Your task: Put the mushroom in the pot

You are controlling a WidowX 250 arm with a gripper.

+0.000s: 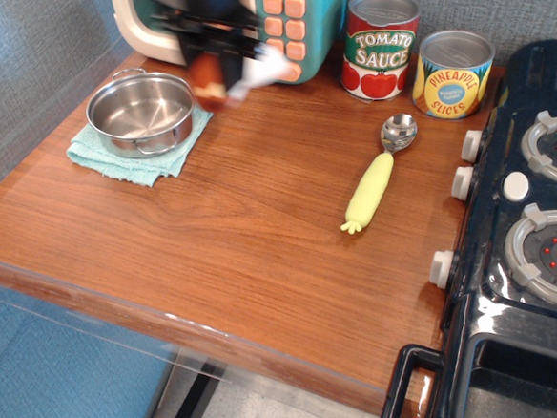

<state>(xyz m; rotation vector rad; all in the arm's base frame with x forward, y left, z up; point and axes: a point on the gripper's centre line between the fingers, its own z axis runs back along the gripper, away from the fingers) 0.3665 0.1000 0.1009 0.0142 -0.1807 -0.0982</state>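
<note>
The mushroom (214, 78) has a reddish-brown cap and a white stem pointing right. It hangs in the air, held in my gripper (219, 65), which is blurred with motion and shut on it. The gripper is just right of the pot (142, 111), above its right rim. The pot is a shiny steel pan with two side handles. It is empty and sits on a light green cloth (122, 158) at the back left of the wooden counter.
A toy microwave (289, 22) stands behind my gripper. A tomato sauce can (382, 44) and a pineapple slices can (453, 72) stand at the back right. A yellow-handled scoop (377, 178) lies mid-counter. A toy stove (533, 220) is at the right.
</note>
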